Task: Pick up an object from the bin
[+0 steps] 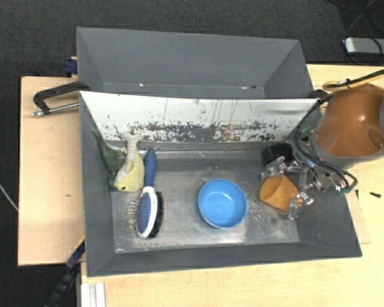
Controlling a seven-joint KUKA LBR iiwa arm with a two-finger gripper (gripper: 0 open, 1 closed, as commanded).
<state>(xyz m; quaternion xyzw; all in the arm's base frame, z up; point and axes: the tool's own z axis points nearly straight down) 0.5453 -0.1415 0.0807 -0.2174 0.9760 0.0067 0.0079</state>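
orange lump (pixel 275 196) | right side of bin (pixel 179 256) | just beneath end effector (pixel 287 185)

The wrist was enclosed by a rounded orange-brown cover (pixel 353 121) with a dull sheen. Thin black cables (pixel 303 130) were looped along its edge and routed down to the gripper (pixel 285 187), which was built of bare silver metal with small black fittings.

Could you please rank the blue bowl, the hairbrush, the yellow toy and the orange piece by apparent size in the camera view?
1. blue bowl
2. hairbrush, longer but narrower
3. yellow toy
4. orange piece, partly covered
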